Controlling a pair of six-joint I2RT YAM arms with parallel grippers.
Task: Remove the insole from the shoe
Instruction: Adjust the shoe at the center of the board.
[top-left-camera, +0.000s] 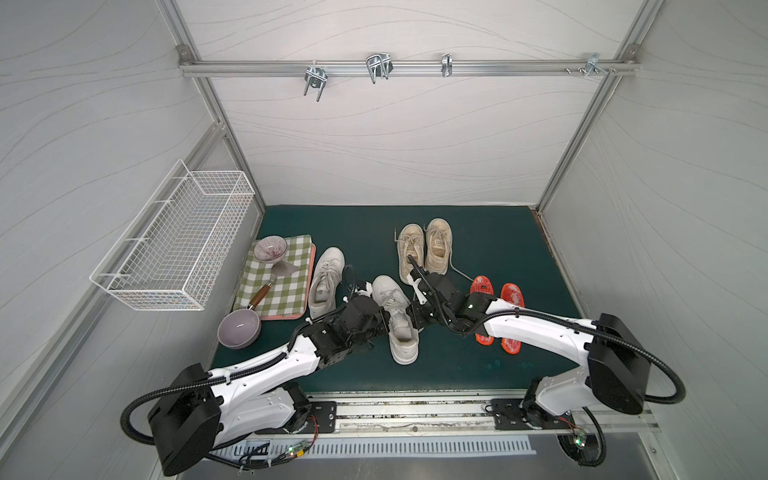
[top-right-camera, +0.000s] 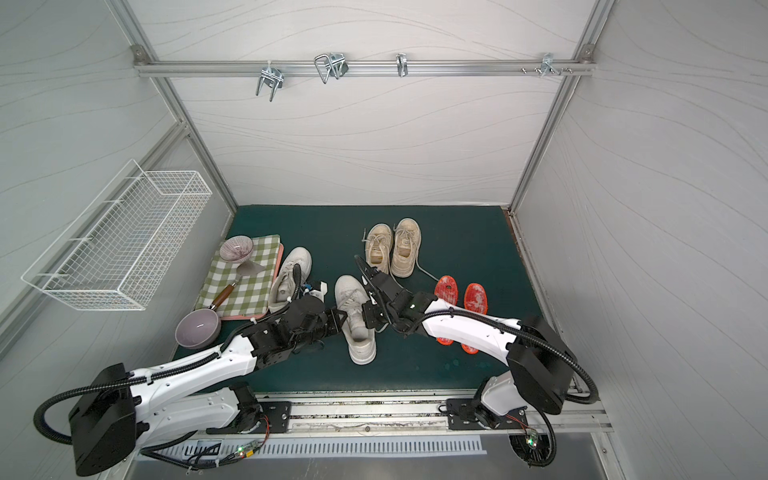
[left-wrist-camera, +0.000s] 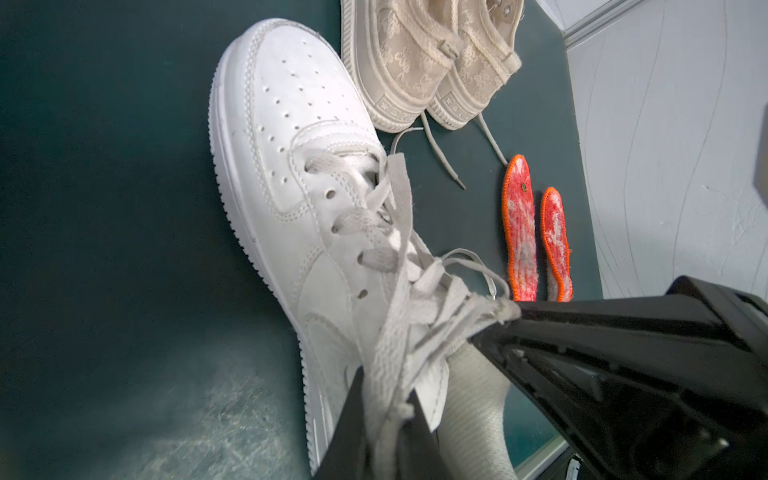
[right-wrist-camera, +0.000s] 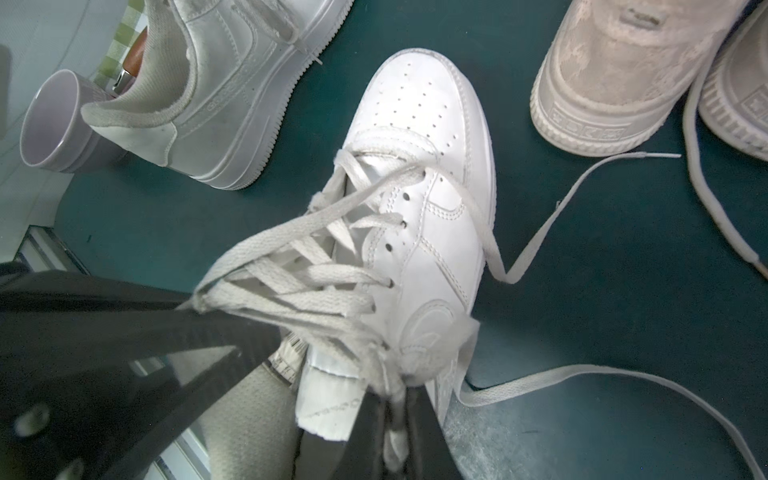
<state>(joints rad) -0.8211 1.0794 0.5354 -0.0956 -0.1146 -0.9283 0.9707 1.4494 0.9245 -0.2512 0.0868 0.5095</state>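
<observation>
White sneaker (top-left-camera: 388, 293) lies toe away, heel opening toward the base, between left gripper (left-wrist-camera: 382, 411) and right gripper (right-wrist-camera: 392, 419), both clamped on its laces (left-wrist-camera: 399, 291).

You have the centre shoe (top-left-camera: 388, 291) lying mid-mat (top-left-camera: 498, 241), its mate (top-left-camera: 328, 270) just to its left and beside the cloth (top-left-camera: 286, 291), a bowl (top-left-camera: 240, 328) in front of that cloth, a pair of shoes (top-left-camera: 438, 245) behind the centre shoe, and two insoles (top-left-camera: 482, 286) side by side to its right.
</observation>
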